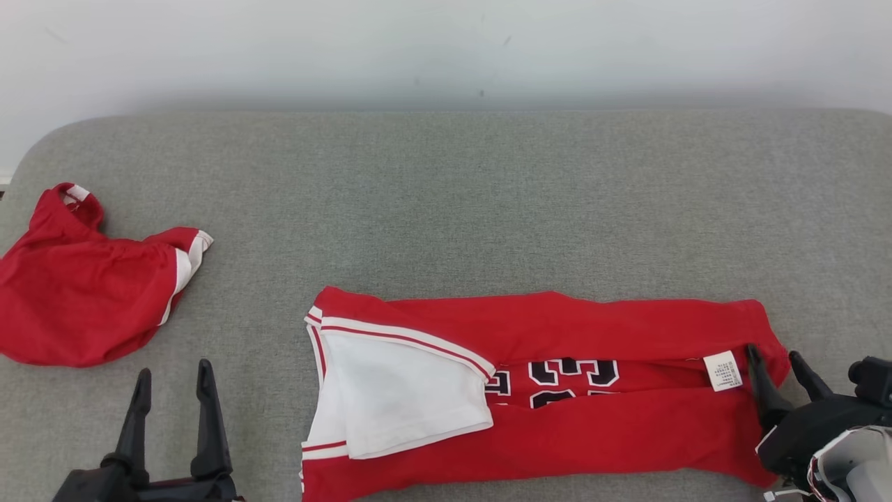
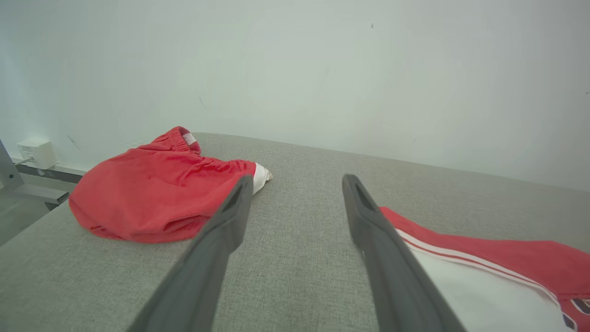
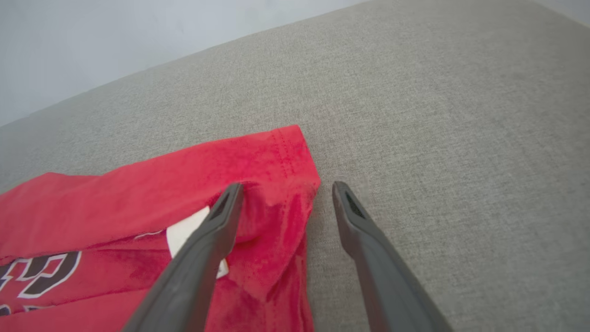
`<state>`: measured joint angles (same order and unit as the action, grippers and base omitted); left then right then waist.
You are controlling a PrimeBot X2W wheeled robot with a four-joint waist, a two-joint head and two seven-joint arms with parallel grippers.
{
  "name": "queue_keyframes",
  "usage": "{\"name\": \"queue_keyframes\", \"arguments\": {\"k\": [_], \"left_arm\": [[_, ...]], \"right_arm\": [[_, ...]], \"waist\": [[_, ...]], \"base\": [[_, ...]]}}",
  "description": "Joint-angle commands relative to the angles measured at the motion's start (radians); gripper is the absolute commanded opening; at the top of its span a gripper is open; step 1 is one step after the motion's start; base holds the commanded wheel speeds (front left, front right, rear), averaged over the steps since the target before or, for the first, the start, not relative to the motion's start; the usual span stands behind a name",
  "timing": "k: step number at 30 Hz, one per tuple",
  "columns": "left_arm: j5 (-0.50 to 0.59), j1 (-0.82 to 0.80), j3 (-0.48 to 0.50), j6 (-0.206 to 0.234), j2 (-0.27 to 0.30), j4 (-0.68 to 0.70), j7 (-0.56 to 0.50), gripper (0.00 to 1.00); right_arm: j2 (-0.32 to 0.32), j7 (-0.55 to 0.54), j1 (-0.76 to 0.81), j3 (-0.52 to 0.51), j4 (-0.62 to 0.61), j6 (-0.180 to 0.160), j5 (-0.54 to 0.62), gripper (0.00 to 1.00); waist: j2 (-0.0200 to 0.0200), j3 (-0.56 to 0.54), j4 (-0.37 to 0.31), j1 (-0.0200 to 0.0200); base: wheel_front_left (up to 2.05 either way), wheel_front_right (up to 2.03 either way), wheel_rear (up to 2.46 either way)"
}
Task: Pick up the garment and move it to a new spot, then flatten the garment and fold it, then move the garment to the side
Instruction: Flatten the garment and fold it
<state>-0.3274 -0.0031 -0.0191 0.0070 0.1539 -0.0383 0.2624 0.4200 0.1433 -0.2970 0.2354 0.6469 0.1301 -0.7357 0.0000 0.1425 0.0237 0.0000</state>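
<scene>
Neighbouring red shorts (image 2: 152, 198): white wall box (image 2: 39, 152)

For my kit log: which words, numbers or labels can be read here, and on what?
Folded red and white jersey: black, white-edged digits, half hidden by folds, unreadable.
White care tag at the jersey's hem: print too small to read.
Crumpled red shorts: no readable text.

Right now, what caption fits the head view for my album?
Open left gripper and open right gripper flank the folded red jersey; red shorts lie crumpled aside.
</scene>
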Motion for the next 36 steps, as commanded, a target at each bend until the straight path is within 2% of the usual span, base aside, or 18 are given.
{"name": "queue_keyframes", "arguments": {"k": [1,8,9,10,11,12,20,32,36], "left_arm": [[0.023,0.012,0.017,-0.017,-0.021,-0.001,0.003,1.0],[0.074,0.001,0.05,-0.069,-0.065,-0.028,0.003,1.0],[0.077,-0.001,0.054,-0.074,-0.069,-0.033,0.003,1.0],[0.08,-0.002,0.059,-0.078,-0.073,-0.037,0.003,1.0],[0.084,-0.002,0.064,-0.085,-0.077,-0.04,0.003,1.0],[0.09,-0.002,0.069,-0.087,-0.08,-0.043,0.003,1.0],[0.118,0.008,0.104,-0.112,-0.095,-0.055,0.003,1.0],[0.135,0.026,0.108,-0.126,-0.103,-0.071,0.003,1.0],[0.137,0.037,0.116,-0.128,-0.103,-0.075,0.003,1.0]], "right_arm": [[-0.012,-0.018,-0.021,-0.007,0.029,0.001,0.0,1.0],[-0.045,-0.076,-0.044,0.0,0.125,0.001,-0.012,1.0],[-0.05,-0.084,-0.04,0.007,0.135,0.001,-0.016,0.8],[-0.056,-0.091,-0.033,0.014,0.14,0.001,-0.021,0.55],[-0.062,-0.091,-0.026,0.02,0.14,0.001,-0.026,0.35],[-0.066,-0.088,-0.018,0.026,0.138,0.001,-0.033,0.0],[-0.065,-0.052,0.008,0.058,0.116,0.001,-0.056,0.0],[0.134,0.002,-0.051,-0.037,0.2,0.001,-0.038,0.0],[0.16,-0.004,-0.069,-0.029,0.197,0.001,-0.022,0.0]], "waist": [[0.0,0.006,0.009,0.0],[0.0,0.009,0.032,0.0],[0.0,0.008,0.035,0.0],[0.0,0.007,0.037,0.0],[0.0,0.005,0.039,0.0],[0.0,0.004,0.039,0.0],[0.0,-0.014,0.018,0.0],[0.0,-0.062,-0.028,0.0],[0.0,-0.081,-0.045,0.0]], "base": [[0.0,0.0,0.0],[0.0,0.0,0.0],[0.0,0.0,0.0],[0.0,0.0,0.0],[0.0,0.0,0.0],[0.0,0.0,0.0],[0.0,0.0,0.0],[0.0,0.0,0.0],[0.0,0.0,0.0]]}}
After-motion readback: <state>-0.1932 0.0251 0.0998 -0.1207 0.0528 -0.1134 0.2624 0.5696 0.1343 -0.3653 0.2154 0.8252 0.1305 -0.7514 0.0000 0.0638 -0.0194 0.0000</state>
